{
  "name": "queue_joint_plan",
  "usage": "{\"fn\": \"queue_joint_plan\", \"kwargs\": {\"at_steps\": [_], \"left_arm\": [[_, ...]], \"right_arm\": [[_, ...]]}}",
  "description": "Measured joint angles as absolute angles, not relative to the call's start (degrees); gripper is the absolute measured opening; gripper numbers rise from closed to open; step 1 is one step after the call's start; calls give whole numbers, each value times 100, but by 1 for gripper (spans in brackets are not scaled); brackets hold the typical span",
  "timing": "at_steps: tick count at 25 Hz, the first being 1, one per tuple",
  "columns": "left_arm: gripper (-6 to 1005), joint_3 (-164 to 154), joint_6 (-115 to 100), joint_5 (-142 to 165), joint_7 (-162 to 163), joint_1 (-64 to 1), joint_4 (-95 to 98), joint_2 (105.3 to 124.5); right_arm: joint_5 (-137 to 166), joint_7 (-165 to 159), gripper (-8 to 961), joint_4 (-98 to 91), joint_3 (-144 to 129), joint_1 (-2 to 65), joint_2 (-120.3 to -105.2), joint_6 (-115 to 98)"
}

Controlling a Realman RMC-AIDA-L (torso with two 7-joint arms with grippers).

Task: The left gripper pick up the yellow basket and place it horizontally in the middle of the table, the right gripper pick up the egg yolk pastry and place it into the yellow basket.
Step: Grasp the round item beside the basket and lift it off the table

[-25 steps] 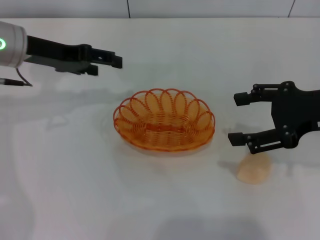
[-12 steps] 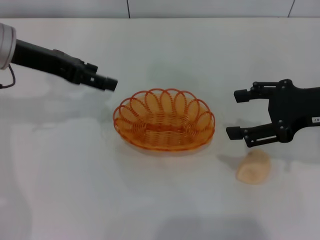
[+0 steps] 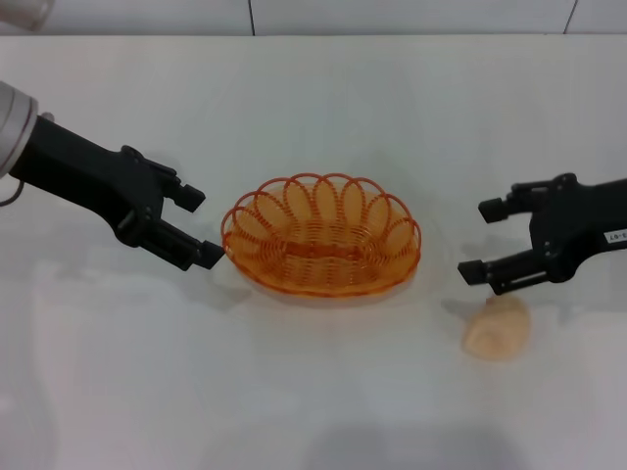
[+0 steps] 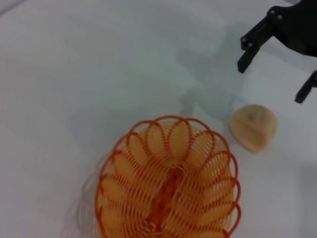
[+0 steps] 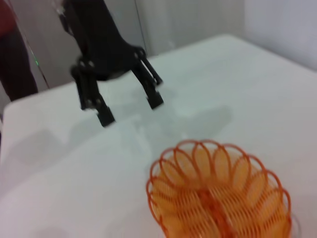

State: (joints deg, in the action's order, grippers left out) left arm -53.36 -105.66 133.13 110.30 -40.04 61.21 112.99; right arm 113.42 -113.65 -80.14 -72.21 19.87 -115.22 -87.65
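The yellow basket (image 3: 321, 247), an orange wire oval with a looped rim, lies flat at the middle of the table (image 3: 313, 108); it also shows in the left wrist view (image 4: 168, 183) and the right wrist view (image 5: 218, 193). My left gripper (image 3: 199, 226) is open and empty just left of the basket's rim, apart from it. The egg yolk pastry (image 3: 498, 328) lies on the table right of the basket, also in the left wrist view (image 4: 253, 128). My right gripper (image 3: 480, 240) is open and empty, just above and behind the pastry.
The white table stretches around the basket on all sides. A wall with tile seams (image 3: 251, 15) runs along the far edge. A dark-clothed figure (image 5: 17, 54) stands beyond the table in the right wrist view.
My left gripper has come toward me, from behind the basket to beside its left rim, its fingers now spread. My right gripper has shifted slightly right and lower, toward the pastry.
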Motion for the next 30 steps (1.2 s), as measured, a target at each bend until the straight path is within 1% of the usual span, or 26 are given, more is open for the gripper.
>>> {"fn": "queue_joint_plan", "kwargs": {"at_steps": [5,10,22,29,30], "left_arm": [[893,-5317,-10525,13283,11021,-3991,6136,11326],[893,-5269,-10519,13238,11057,-3978,6229,11391],[893,-5270,-10454,13201,11077,-3972,6248,11504],[894,-5273,-10439,13200,11074,-3964,6249,11522],[894,-5274,-10439,13200,11073,-3964,6249,11522]], "right_arm": [[11978,-11818,845,-8199,-7370,2060,-11524,-8894],[12429,-12114,845,-8201,-7551,2082,-11531,-9044],[12787,-12254,844,-8135,-7833,2090,-11540,-9015],[12796,-12226,843,-8123,-7965,2092,-11540,-8881],[12801,-12221,817,-8110,-8004,2092,-11540,-8851]]}}
